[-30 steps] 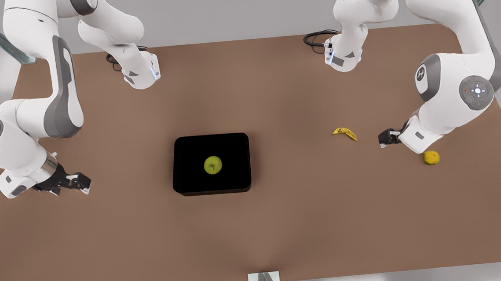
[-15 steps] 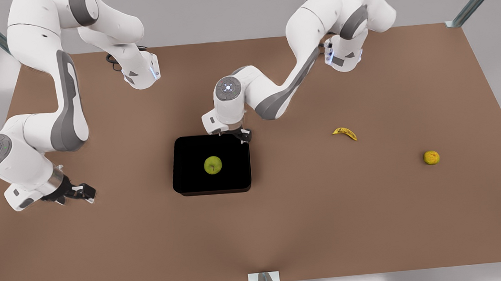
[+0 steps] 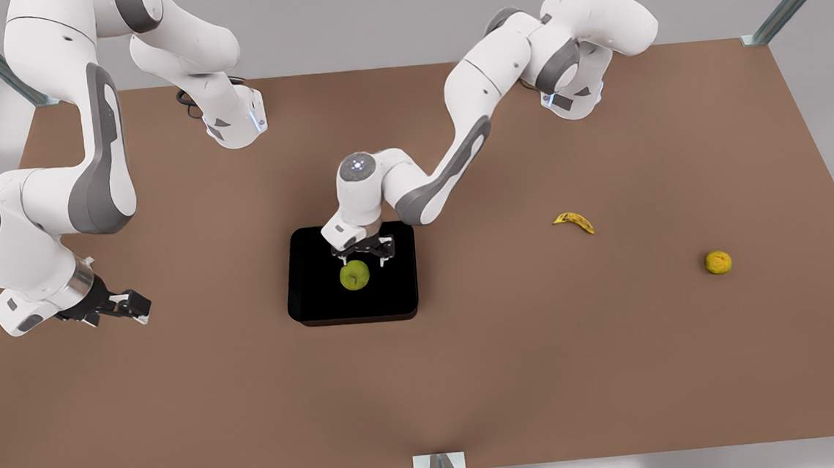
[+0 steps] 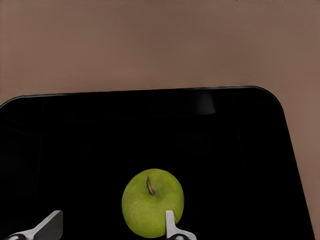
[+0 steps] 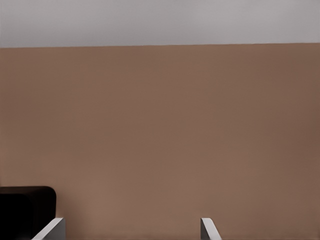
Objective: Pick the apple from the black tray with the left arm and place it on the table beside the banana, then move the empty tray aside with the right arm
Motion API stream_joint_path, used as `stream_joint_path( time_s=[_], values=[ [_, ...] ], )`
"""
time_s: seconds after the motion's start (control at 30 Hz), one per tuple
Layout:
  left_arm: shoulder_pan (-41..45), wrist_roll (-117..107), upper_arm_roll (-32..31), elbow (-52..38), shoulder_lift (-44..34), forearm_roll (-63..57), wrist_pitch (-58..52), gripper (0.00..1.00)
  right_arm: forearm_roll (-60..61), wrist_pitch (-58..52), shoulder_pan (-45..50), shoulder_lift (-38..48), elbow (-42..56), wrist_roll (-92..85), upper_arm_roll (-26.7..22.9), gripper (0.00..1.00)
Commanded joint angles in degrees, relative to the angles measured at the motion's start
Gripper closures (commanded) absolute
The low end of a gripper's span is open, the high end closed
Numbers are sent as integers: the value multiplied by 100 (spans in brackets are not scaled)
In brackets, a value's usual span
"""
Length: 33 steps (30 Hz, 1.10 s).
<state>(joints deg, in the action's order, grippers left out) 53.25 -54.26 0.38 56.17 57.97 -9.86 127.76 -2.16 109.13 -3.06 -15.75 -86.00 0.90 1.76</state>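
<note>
On the plain brown table (image 3: 542, 343), the flat matte black tray (image 3: 311, 300) holds the small yellow-green apple (image 3: 354, 275) at its middle. The left gripper (image 3: 364, 252) hangs wide open above it, holding nothing; I judge it must descend and close. The right gripper (image 3: 120, 306) waits open near the table's edge at the front view's left.

Yellow-green apple (image 3: 354, 275) with a brown stem, on a matte black tray (image 3: 319, 299); the table (image 3: 471, 377) is plain brown. At 3 o'clock from the tray lies a yellow banana (image 3: 573, 221) with dark spots, beyond it an orange-yellow round fruit (image 3: 718, 262). Both arms are white with grey joint bands; left gripper (image 3: 365, 254) and right gripper (image 3: 128, 305) are black
</note>
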Motion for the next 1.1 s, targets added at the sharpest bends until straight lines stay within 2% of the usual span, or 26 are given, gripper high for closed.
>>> stream_joint_path(
  time_s=[0.0, 0.3, 0.57, 1.03, 1.07],
  values=[
    [1, -2186, 41, -10, 83, -104, 838, 0, 5, -32, 7, 1, 4, 7, 0, 0],
    [159, -2177, 50, -230, 505, -701, 1110, 0, -3, -23, 7, -43, 4, 7, 0, 0],
    [282, -2159, 129, -221, 646, -1185, 812, 0, -3, -14, 7, -78, 4, 7, 0, 0],
    [414, -2353, 278, -361, 1041, -1229, 847, 0, 5, -6, -2, -95, 4, 7, -18, 0],
    [440, -2353, 296, -361, 1067, -1264, 829, 7, 5, -6, -2, -95, 4, 7, -18, 0]
  ],
)
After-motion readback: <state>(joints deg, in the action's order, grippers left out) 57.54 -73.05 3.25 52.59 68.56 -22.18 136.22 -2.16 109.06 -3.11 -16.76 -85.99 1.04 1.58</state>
